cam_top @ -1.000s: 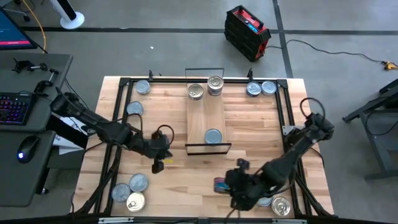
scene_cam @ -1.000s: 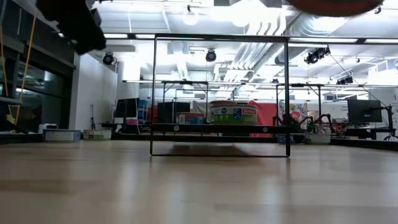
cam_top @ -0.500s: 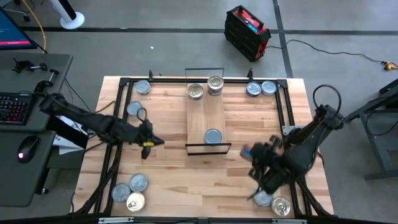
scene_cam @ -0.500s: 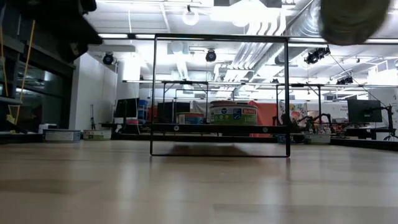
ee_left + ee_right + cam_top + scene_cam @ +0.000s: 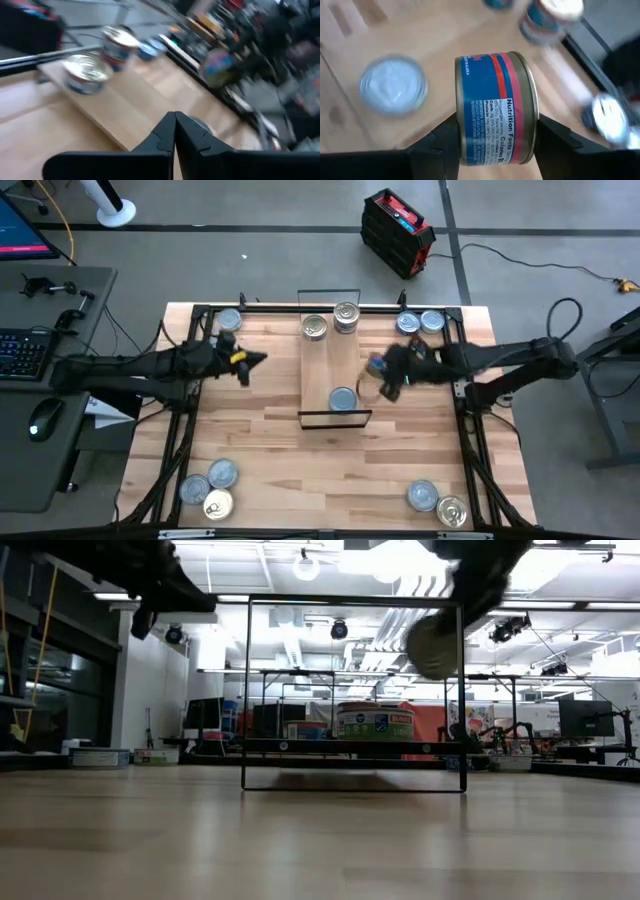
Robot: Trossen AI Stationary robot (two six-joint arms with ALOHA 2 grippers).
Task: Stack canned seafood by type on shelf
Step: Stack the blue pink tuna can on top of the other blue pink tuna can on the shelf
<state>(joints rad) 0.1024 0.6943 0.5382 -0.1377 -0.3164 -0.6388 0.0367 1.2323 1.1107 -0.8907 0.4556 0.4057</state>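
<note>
The shelf (image 5: pixel 330 365) is a light plank with black wire ends, lying across the table's middle. On it sit a silver-lidded tin (image 5: pixel 314 328), a two-high stack (image 5: pixel 346 315) at the far end, and a pale blue tin (image 5: pixel 342 398) at the near end. My right gripper (image 5: pixel 383 370) hovers just right of the shelf, shut on a blue-and-red labelled tin (image 5: pixel 495 107), which also shows in the low view (image 5: pixel 432 647). My left gripper (image 5: pixel 260 360) hangs left of the shelf with its fingers shut on nothing (image 5: pixel 175 117). My right gripper pinches the labelled tin between its two fingers (image 5: pixel 442 142), one on each flat end. The label wall (image 5: pixel 495 75) faces the wrist camera. The tin is lifted clear of the table and lies on its side in the hold, above the table beside the pale blue tin (image 5: pixel 393 92).
Loose tins lie at the far left (image 5: pixel 229 320) (image 5: pixel 216 354), far right (image 5: pixel 407 323) (image 5: pixel 431 321), near left (image 5: pixel 222 473) (image 5: pixel 217 504) and near right (image 5: pixel 422 497) (image 5: pixel 452 511). A black frame rims the table (image 5: pixel 400 440). A desk with a keyboard stands to the left.
My right gripper has carried the tin, held clear of the table, from the near-right area toward the far edge, up to the shelf's right side. My left gripper has moved from beside the shelf's near end toward the far edge, staying left of the shelf.
</note>
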